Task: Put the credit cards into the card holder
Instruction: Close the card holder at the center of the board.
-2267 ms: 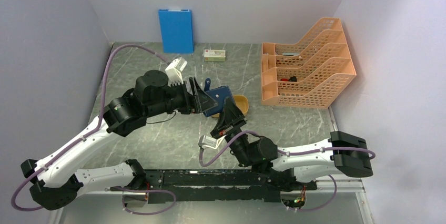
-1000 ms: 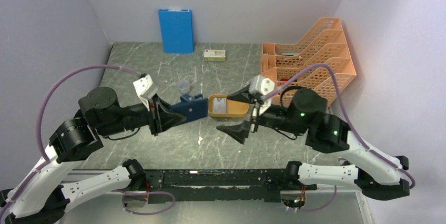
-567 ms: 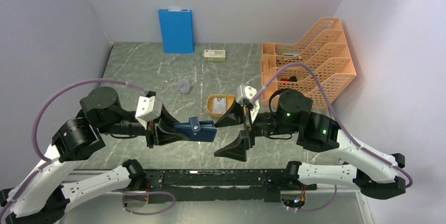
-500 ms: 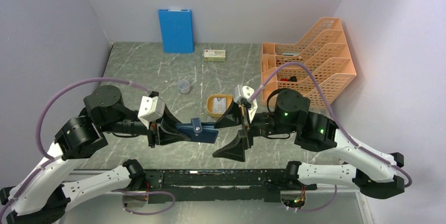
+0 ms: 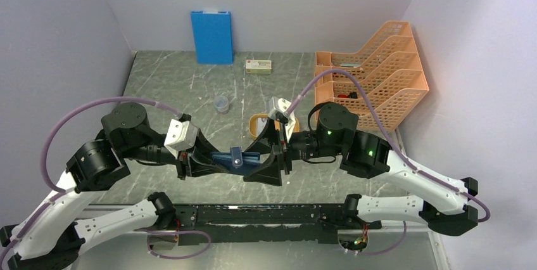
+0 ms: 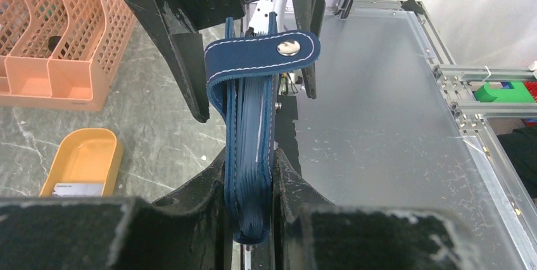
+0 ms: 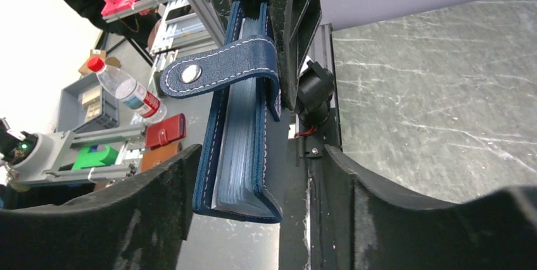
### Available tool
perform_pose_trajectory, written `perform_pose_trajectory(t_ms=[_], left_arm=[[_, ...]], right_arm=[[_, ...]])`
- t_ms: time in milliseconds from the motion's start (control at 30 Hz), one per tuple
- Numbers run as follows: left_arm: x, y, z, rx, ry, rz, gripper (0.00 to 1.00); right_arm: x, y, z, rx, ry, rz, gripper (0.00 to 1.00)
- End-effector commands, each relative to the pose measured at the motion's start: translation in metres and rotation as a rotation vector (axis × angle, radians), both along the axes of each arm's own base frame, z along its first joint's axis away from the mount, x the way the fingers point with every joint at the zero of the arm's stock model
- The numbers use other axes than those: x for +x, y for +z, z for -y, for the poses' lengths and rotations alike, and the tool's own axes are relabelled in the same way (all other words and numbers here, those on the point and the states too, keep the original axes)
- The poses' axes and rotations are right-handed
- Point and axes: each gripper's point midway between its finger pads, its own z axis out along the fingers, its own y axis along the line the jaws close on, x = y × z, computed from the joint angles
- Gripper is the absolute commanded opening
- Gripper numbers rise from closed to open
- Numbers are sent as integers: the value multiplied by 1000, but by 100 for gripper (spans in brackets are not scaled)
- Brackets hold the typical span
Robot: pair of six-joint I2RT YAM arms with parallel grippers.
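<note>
My left gripper [image 5: 214,160] is shut on a short end of the dark navy card holder [image 5: 235,158] and holds it above the near middle of the table. The card holder [image 6: 250,124] is closed, its snap strap wrapped over the middle of the open edge. My right gripper [image 5: 249,163] faces it from the right, open, one finger on each side of the card holder [image 7: 244,137]. The finger on the left nearly touches the cover and the other stands clear. One credit card [image 6: 77,188] lies in the orange tray [image 6: 95,149], which the right arm largely hides in the top view.
A blue board [image 5: 212,35] leans on the back wall, with a white box with a red label [image 5: 259,66] beside it. An orange file rack [image 5: 370,83] fills the back right. A small clear cup [image 5: 221,103] stands left of the tray [image 5: 255,121].
The left arm took the card holder from the right gripper. The right gripper swung left and its jaws now straddle the holder, much wider than before.
</note>
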Motion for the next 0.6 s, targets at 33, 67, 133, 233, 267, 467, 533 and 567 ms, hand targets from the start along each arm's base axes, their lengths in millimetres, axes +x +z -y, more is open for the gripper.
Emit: perform_pose_trajectory(t_ms=[33, 67, 133, 233, 267, 467, 533, 567], left_arm=[[-6, 18, -3, -54, -30, 58, 5], [-7, 19, -3, -57, -34, 57, 5], [-7, 22, -3, -63, -35, 59, 5], [-7, 23, -3, -63, -35, 61, 5], [-7, 22, -3, -62, -35, 61, 5], [-5, 23, -2, -63, -30, 63, 5], [-5, 23, -2, -64, -26, 65, 5], [-3, 23, -2, -65, -18, 66, 5]], right_arm=[[2, 26, 0, 91, -11, 16, 62], [3, 26, -1, 94, -13, 16, 60], [3, 27, -2, 93, -9, 14, 58], [3, 25, -4, 87, -6, 3, 57], [4, 23, -5, 81, -11, -1, 57], [2, 22, -6, 81, 4, -10, 33], [-1, 22, -7, 82, 19, -17, 20], [-3, 23, -8, 88, 30, -25, 13]])
